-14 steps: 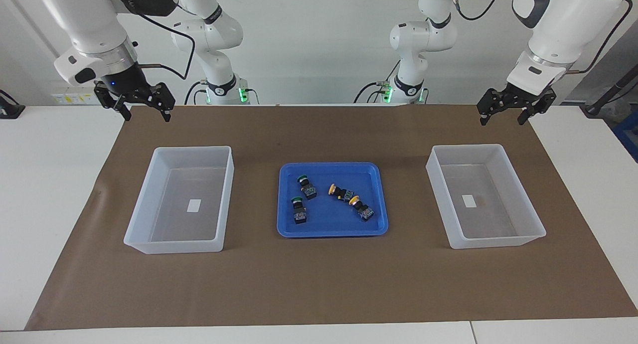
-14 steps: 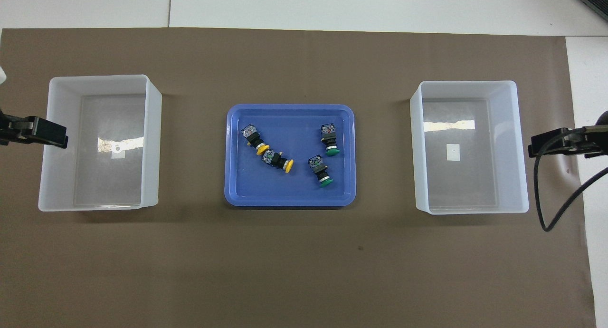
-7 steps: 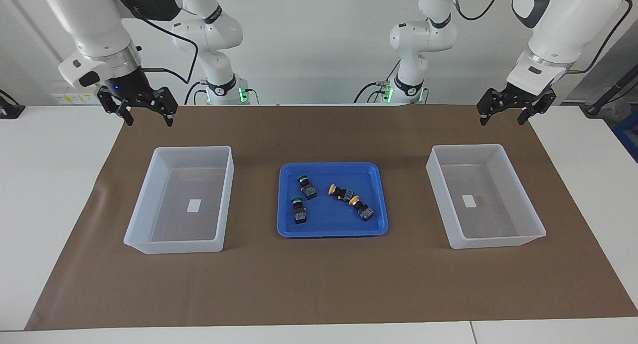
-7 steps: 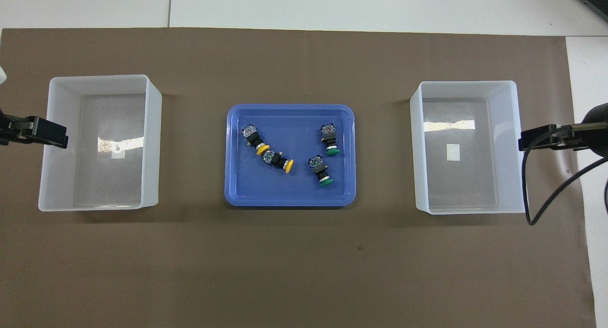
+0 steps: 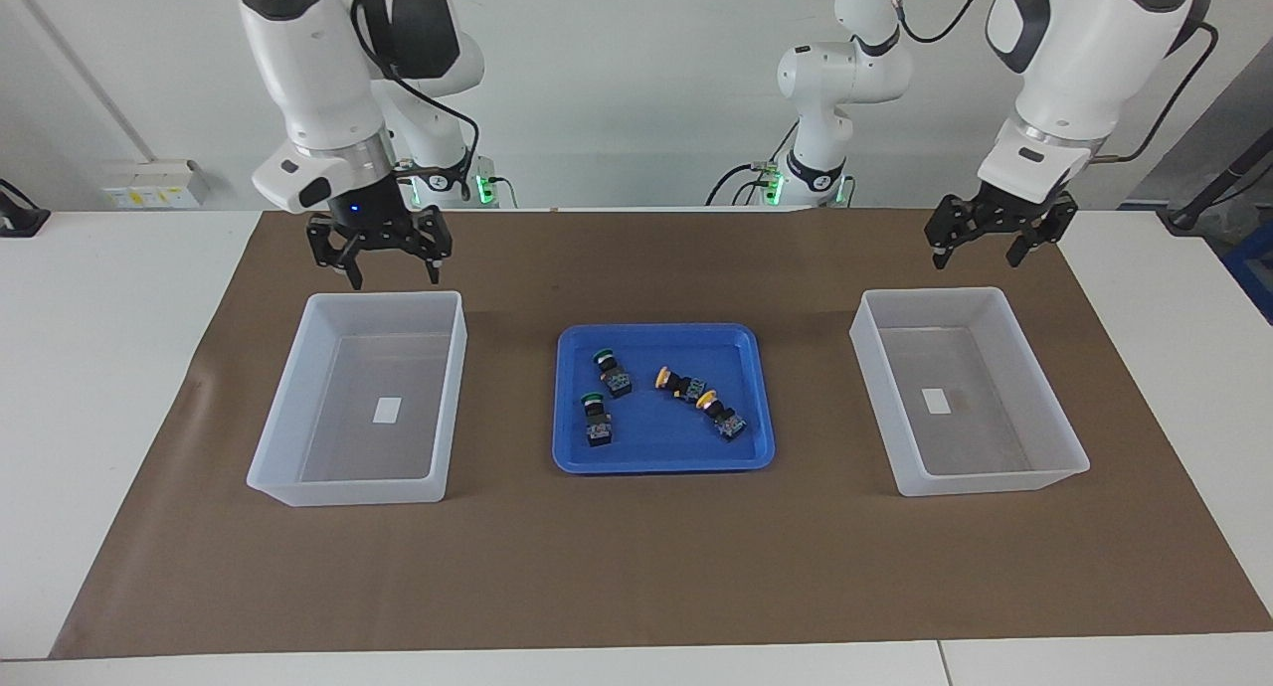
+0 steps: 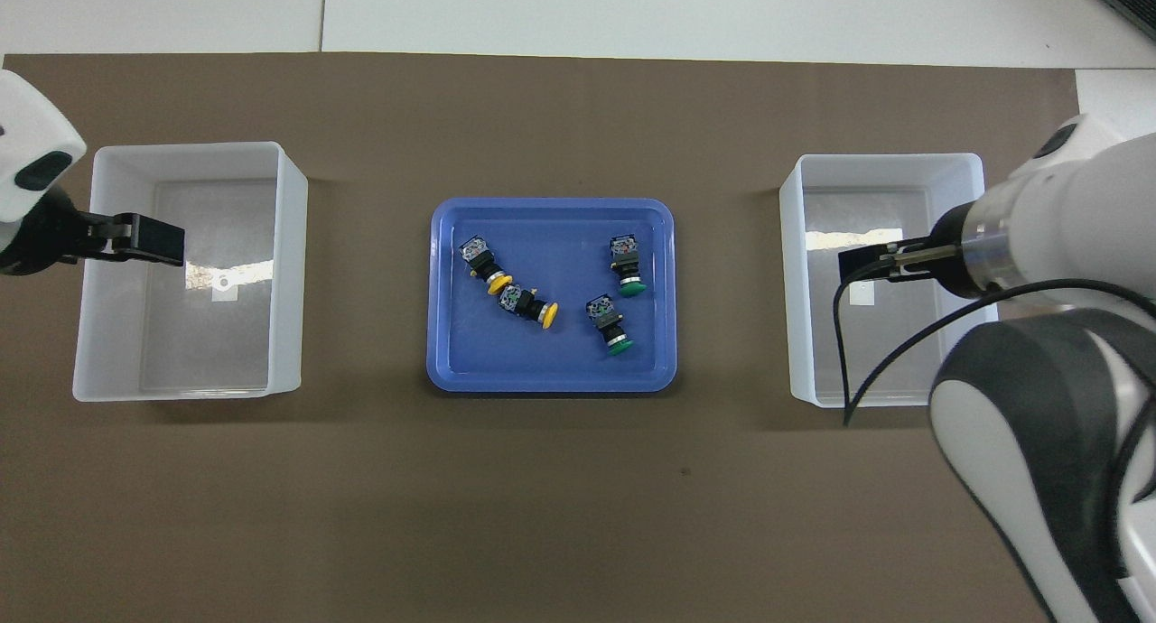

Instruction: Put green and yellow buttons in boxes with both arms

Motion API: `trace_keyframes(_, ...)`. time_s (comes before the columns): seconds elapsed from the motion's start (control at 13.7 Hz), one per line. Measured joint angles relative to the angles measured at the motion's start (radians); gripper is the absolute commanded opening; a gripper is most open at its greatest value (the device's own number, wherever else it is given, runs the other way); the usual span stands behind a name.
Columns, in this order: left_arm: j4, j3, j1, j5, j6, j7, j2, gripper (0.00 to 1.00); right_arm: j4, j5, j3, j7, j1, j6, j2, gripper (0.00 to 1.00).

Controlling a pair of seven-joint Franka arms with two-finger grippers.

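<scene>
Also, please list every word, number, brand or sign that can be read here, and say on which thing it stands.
No text can be read.
White label in the box toward the right arm's end: looks blank.
White label in the box toward the left arm's end: looks blank.
Button bodies in the blue tray: markings too small to read.

White table point(image 5: 90, 348), brown mat point(image 5: 636, 557) on top, pale wall point(image 5: 636, 80)
</scene>
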Motion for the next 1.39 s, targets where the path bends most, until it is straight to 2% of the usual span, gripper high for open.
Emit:
trace_keyframes(0.29,-0.117,-0.004,-0.089,-0.073,0.217,-0.231,0.003,1.0,-0.017,0.0,0.003,0.232,0.152,0.254,0.178,1.0)
trace_keyframes(0.51,-0.157,-0.007,-0.198,-0.075,0.417,-0.474,0.098,1.0,-0.016,0.046,0.004,0.264,0.195,0.402,0.29,1.0)
trace_keyframes(0.66,-0.159,-0.008,-0.234,-0.078,0.527,-0.578,0.17,1.0,-0.016,0.066,0.004,0.264,0.206,0.483,0.339,1.0)
trace_keyframes(0.95,-0.17,-0.007,-0.263,-0.134,0.663,-0.688,0.261,1.0,-0.015,0.067,0.02,0.262,0.209,0.587,0.415,1.0)
trace_keyframes(1.39,-0.175,-0.006,-0.32,-0.136,0.794,-0.763,0.404,1.0,-0.012,0.067,0.043,0.251,0.212,0.643,0.482,1.0)
